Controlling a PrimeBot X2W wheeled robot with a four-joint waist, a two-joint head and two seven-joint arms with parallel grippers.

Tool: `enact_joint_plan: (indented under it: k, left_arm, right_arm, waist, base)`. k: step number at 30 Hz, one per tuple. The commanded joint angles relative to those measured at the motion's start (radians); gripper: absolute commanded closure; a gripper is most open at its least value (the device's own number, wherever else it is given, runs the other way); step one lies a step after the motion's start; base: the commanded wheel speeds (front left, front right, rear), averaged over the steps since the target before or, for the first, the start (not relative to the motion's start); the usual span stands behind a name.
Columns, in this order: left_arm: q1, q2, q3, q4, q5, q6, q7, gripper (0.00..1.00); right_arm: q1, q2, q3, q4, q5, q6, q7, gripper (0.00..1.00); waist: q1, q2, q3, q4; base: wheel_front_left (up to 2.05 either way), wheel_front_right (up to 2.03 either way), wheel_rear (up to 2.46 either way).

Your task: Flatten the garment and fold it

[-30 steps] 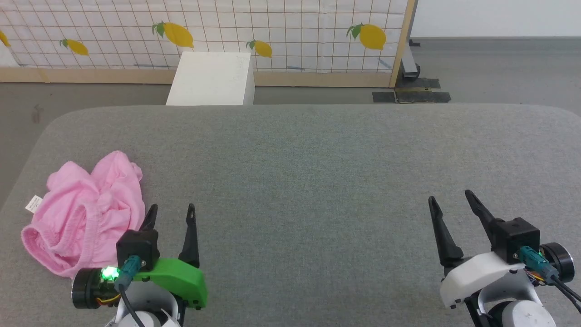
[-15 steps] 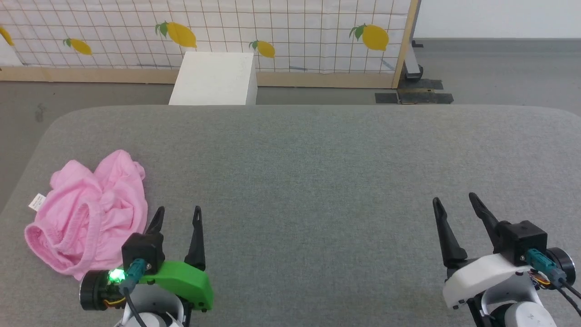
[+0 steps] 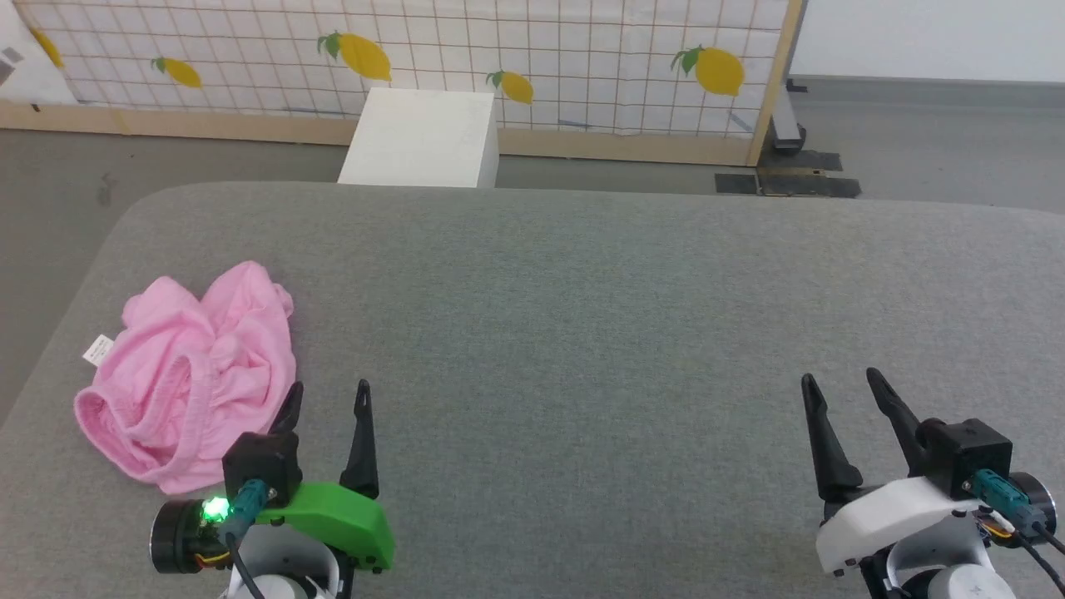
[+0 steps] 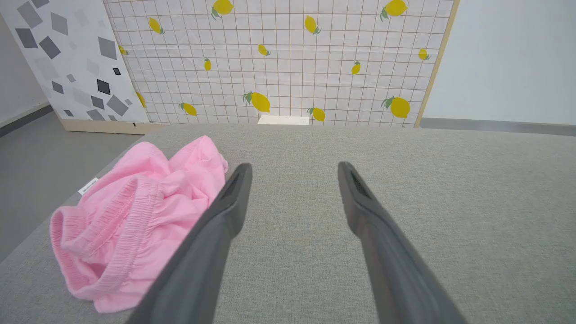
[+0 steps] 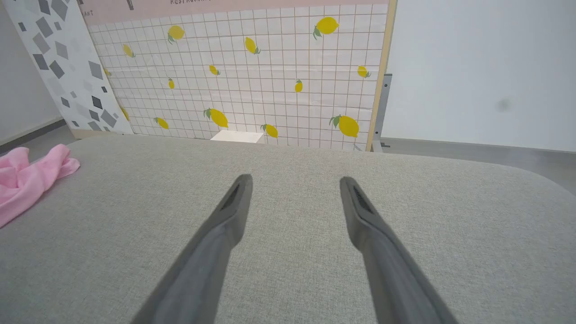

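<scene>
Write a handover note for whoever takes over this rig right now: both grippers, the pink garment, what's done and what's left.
Left gripper: open, empty, over the grey fabric-covered table. Its left finger looks right beside the garment's near right edge from the head camera; contact can't be told.
Right gripper: open, empty, far to the right, well away from the cloth.
Light pink soft knit garment with a gathered elastic waistband: crumpled in a heap near the table's left edge, small white label sticking out on its left side.
Done: nothing; it is neither flattened nor folded.
Left: grasp it, spread it flat, then fold.
</scene>
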Motion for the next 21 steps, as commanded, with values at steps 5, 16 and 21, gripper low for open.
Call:
enact_joint_plan:
  k: [5,16,21]
  left_arm:
    - [-0.009,-0.002,-0.003,0.011,-0.02,0.011,-0.018,0.0]
    - [-0.008,-0.002,-0.011,0.023,-0.039,0.021,-0.044,0.0]
    - [-0.01,-0.002,-0.014,0.028,-0.047,0.026,-0.055,0.0]
  right_arm:
    - [0.012,0.0,-0.005,0.017,0.024,0.0,-0.02,0.0]
    - [0.018,0.0,-0.006,0.048,0.058,-0.001,-0.046,0.0]
    - [0.019,0.0,-0.006,0.06,0.07,-0.001,-0.057,0.0]
  waist:
    - [0.0,0.0,0.001,0.032]
    - [0.0,0.0,0.005,0.103]
    - [0.0,0.0,0.007,0.132]
  base:
    - [0.0,0.0,0.0]
    - [0.0,0.0,0.0]
    - [0.0,0.0,0.0]
